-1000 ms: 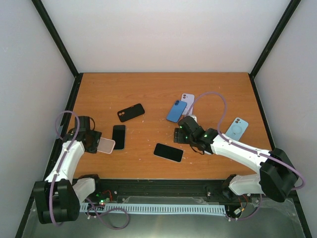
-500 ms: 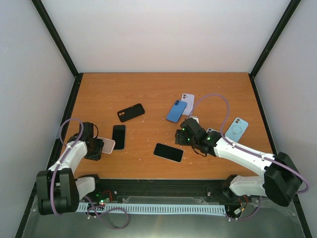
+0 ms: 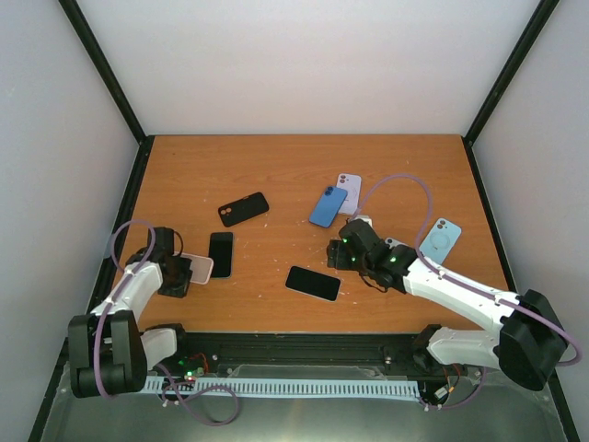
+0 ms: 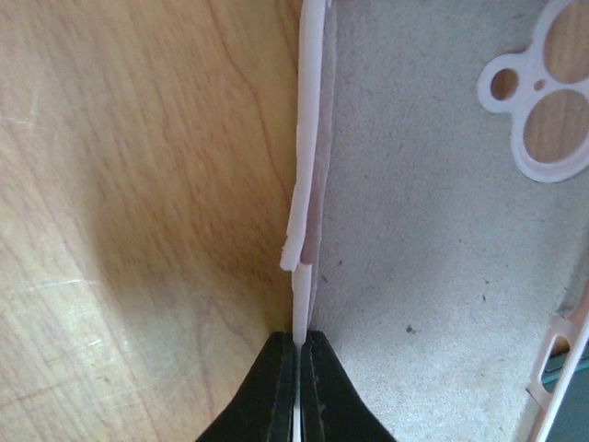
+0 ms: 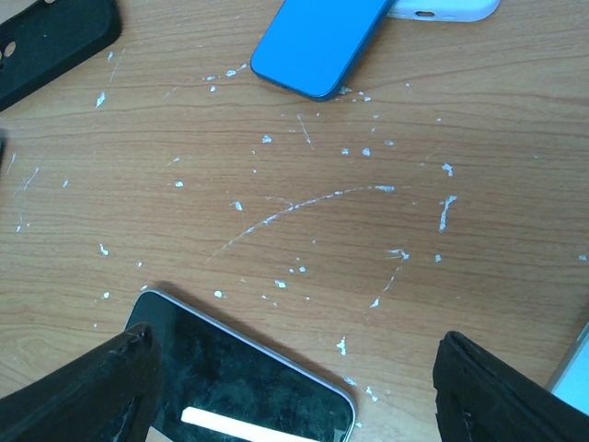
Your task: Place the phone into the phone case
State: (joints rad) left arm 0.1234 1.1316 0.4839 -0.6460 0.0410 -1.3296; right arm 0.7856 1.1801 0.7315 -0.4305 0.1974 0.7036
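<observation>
At the near left edge of the worn wooden table (image 3: 294,175), the left gripper (image 4: 297,343) was pressed together on the thin side wall of the pale pink soft phone case (image 4: 433,230). The case lay open side up, its grey lining and camera opening (image 4: 550,173) showing. That wall looked floppy, so the hold would best serve as an anchor only: the case kept flat, not lifted or twisted.

Near the middle, the right gripper (image 5: 293,387) hung spread wide over the black-screened slab phone (image 5: 230,368), which lay face up on the wood and well apart from the pink case. It touched nothing that could be seen. This seemed the likely phone for the job (a second black phone (image 3: 220,253) lay just beside the case). A good pick would straddle the long edges squarely and close low on them. The lens end should then be turned toward the camera opening before one end was seated and the rest pressed down.

Farther back lay a black rubbery case (image 3: 243,209), a blue phone (image 3: 328,206) overlapping a lavender phone (image 3: 348,187), and, to the right, a light blue case (image 3: 440,239).
</observation>
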